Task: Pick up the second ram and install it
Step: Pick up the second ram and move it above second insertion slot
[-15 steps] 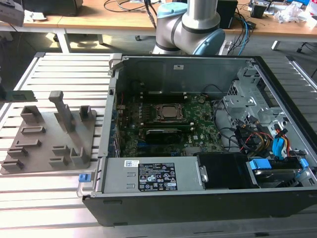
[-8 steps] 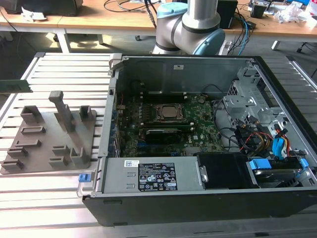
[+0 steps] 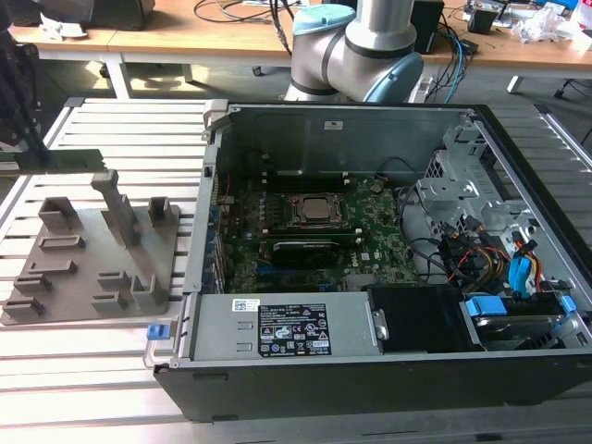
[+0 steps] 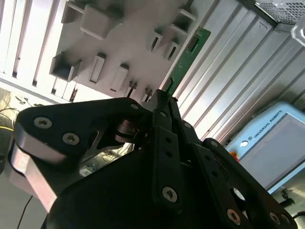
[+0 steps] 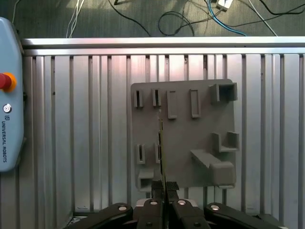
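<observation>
Jaws are pinching the second ram (image 4: 183, 64) near its middle
Likely light, stiff, fragile; it is jutting ahead of the jaws, flat faces offering the safest hold

One computer case (image 3: 333, 139) stands at the exterior view's right, one grey holder block (image 3: 88, 254) at its left; there is one gripper (image 5: 165, 187), one ram stick (image 4: 185, 59).

Exterior view high over case (image 3: 324, 328); both wrist views share holder (image 5: 190, 138) (image 4: 124, 43).
</observation>
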Available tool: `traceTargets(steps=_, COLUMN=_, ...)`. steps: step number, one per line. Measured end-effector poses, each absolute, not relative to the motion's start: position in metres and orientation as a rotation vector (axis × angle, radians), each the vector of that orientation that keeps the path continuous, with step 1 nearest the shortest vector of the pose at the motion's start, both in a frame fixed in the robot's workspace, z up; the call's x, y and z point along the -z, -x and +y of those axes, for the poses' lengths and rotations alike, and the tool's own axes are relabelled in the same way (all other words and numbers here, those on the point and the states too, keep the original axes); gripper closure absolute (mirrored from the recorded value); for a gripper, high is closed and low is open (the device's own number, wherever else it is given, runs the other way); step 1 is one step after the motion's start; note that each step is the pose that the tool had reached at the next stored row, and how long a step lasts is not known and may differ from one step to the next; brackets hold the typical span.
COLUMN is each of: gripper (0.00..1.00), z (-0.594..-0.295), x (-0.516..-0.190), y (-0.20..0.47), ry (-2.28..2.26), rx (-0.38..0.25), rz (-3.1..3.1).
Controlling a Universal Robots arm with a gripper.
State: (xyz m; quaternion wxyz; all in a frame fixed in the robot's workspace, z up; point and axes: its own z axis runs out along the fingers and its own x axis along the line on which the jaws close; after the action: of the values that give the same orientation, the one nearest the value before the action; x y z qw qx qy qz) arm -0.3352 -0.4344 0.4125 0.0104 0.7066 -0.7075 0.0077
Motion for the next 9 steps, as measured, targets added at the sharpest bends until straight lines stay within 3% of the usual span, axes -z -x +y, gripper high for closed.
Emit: traceTargets(steps=9, gripper=0.86, z=-0.434, x=-0.413, y=0.276, ry=-2.203, rx=-0.029, rz=-2.206)
